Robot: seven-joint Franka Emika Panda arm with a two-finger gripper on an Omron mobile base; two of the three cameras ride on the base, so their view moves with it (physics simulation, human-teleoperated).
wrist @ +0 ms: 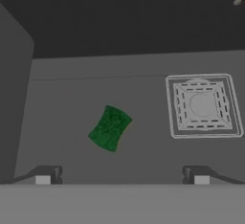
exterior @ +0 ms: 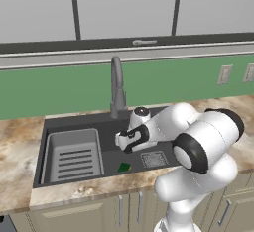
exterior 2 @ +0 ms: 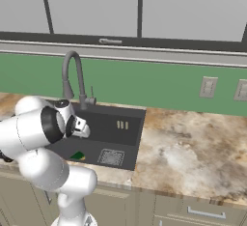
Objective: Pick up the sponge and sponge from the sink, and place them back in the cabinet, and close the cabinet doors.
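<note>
Across the back of the scene run flat grey wall cabinets (exterior: 124,8) over a green backsplash (exterior: 59,89), with two pale outlet plates (exterior 2: 208,87) at the right; no lettering on them can be read. Below lies the marbled worktop (exterior 2: 193,148), broad and bare to the right of the sink (exterior: 54,124) and narrower at its front lip, under which beige cabinet fronts with small silver handles (exterior: 120,210) show. The sink's dark basin is sunk into the worktop, its walls closing in the floor on all sides. A light grey ribbed rack insert (exterior: 73,156) takes up the left part of the basin, leaving the right part as open floor. A tall grey gooseneck faucet (exterior: 117,85) rises from the back rim, arching over the basin just behind the arm's wrist.

On that open floor sits a square drain grate (wrist: 203,106), and apart from it, toward the rack, one sponge (wrist: 110,128) lies flat, green scrub side up, touching neither wall nor grate; a yellow edge shows in the right base view. The gripper (wrist: 122,176) hovers above the basin floor, its fingers (wrist: 45,175) spread wide apart and holding nothing, the sponge lying just ahead of them, nearer the left tip
</note>
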